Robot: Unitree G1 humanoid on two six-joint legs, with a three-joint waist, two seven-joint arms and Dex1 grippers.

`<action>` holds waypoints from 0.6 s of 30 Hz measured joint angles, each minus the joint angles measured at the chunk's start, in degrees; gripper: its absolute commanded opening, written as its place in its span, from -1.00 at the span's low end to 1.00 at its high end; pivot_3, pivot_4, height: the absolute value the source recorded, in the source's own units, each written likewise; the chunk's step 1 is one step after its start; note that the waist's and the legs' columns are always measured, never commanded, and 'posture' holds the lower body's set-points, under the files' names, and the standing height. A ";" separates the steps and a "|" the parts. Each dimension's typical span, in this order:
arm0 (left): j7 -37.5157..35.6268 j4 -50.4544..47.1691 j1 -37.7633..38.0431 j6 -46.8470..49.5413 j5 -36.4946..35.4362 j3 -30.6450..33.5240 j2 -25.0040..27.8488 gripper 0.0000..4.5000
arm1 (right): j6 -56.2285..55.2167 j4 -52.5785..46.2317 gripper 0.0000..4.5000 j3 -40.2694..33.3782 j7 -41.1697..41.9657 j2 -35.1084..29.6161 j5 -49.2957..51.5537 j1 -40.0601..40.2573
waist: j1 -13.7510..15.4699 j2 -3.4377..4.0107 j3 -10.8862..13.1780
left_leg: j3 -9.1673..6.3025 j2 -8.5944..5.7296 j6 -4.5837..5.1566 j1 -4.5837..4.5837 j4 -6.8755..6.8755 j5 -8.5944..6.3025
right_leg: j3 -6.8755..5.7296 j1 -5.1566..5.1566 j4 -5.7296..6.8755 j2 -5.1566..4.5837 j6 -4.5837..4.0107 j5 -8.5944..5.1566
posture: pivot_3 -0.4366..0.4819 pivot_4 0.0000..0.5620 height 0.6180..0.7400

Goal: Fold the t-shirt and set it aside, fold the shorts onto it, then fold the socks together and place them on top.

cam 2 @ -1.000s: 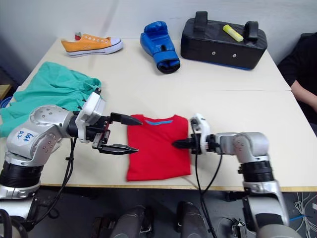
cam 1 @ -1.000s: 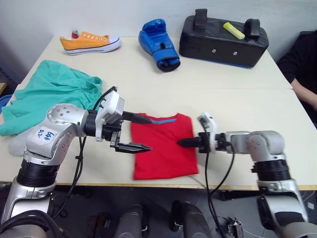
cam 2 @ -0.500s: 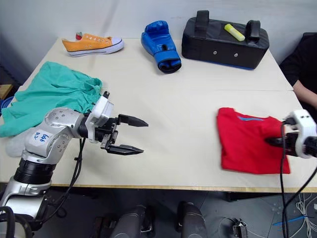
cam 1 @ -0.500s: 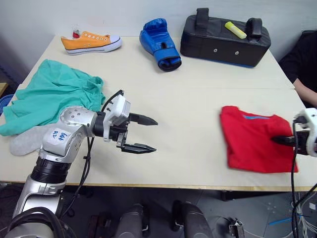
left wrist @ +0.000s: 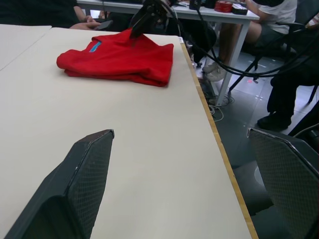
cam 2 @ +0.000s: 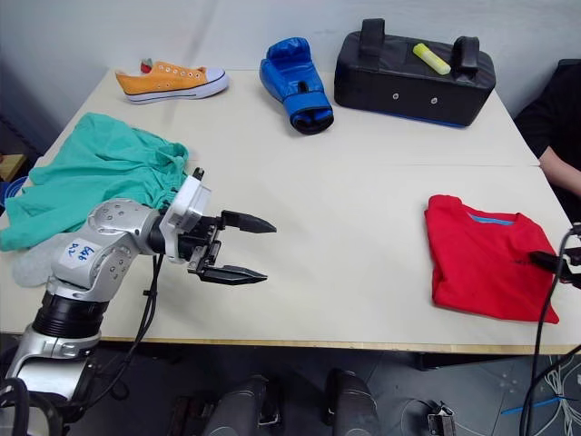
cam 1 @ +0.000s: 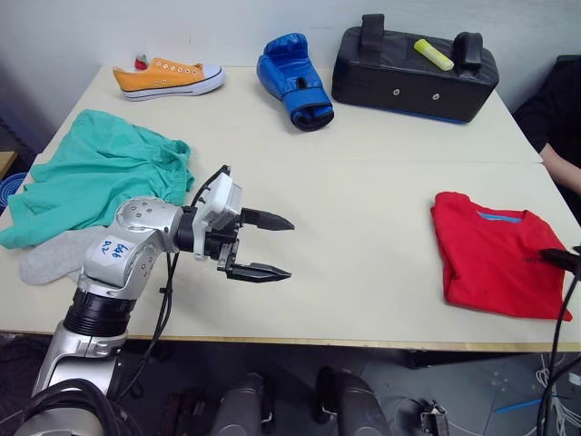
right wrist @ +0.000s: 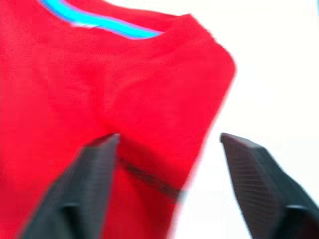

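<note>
The red t-shirt (cam 1: 495,263) lies folded near the table's right front corner, its blue collar band facing the far side. My right gripper (right wrist: 172,164) hovers at the shirt's right edge, fingers spread open over the red cloth and holding nothing. The teal shorts (cam 1: 100,173) lie crumpled at the table's left. A light grey sock (cam 1: 50,259) sticks out beside them, partly under my left arm. My left gripper (cam 1: 272,247) stands open over bare table at the front left, pointing toward the shirt.
Along the far side sit an orange sneaker (cam 1: 168,77), a blue boxing glove (cam 1: 292,80) and a black pad (cam 1: 413,65) with a yellow marker (cam 1: 433,54) on top. A person's arm (cam 1: 563,163) shows at the right edge.
My right gripper dragged the folded t-shirt from the front middle to the right side of the table, then opened and let go of it. The left gripper stayed open, shifting little.
</note>
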 measured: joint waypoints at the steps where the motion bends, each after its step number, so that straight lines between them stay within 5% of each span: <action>1: 0.13 -0.16 0.02 0.05 -0.04 0.11 0.06 1.00 | 0.70 -1.29 0.99 -3.66 -1.15 0.00 0.86 0.42 | 0.00 0.05 -0.01 | -0.01 0.00 0.01 0.02 0.00 0.00 | 0.01 0.02 0.01 0.00 0.01 0.00 | -0.05 -0.47 1.00; 5: 0.92 -0.45 0.12 -0.17 0.00 0.61 0.37 1.00 | 1.01 -9.35 0.99 -15.67 -2.82 -0.18 2.98 3.94 | -0.11 0.05 -0.01 | -0.06 0.05 -0.02 0.06 -0.05 -0.01 | -0.01 0.04 0.00 0.04 -0.01 -0.01 | -0.05 -0.47 1.00; 9: 1.93 0.81 0.12 -0.15 0.06 2.08 1.85 1.00 | 8.31 -29.19 0.99 -18.74 2.94 2.21 13.72 6.58 | -1.07 0.12 -0.05 | -0.04 0.22 -0.05 0.13 -0.09 -0.02 | 0.04 0.03 0.04 0.19 -0.03 -0.03 | -0.05 -0.47 1.00; 12: 3.43 1.04 1.04 -0.26 0.71 3.47 3.07 1.00 | 15.31 -47.25 0.99 -15.59 5.40 4.65 26.07 6.78 | -0.88 0.12 -0.04 | -0.15 0.28 -0.11 0.13 -0.09 -0.02 | -0.01 0.03 0.11 0.24 -0.13 -0.08 | -0.05 -0.47 1.00; 18: 10.35 4.27 7.57 -3.34 4.85 9.25 6.46 1.00 | 20.99 -64.94 0.99 -2.21 0.78 10.31 43.52 -0.15 | -0.38 0.01 0.02 | -0.21 0.20 -0.05 0.05 -0.09 -0.08 | -0.02 -0.01 0.04 0.10 -0.14 -0.08 | -0.05 -0.47 1.00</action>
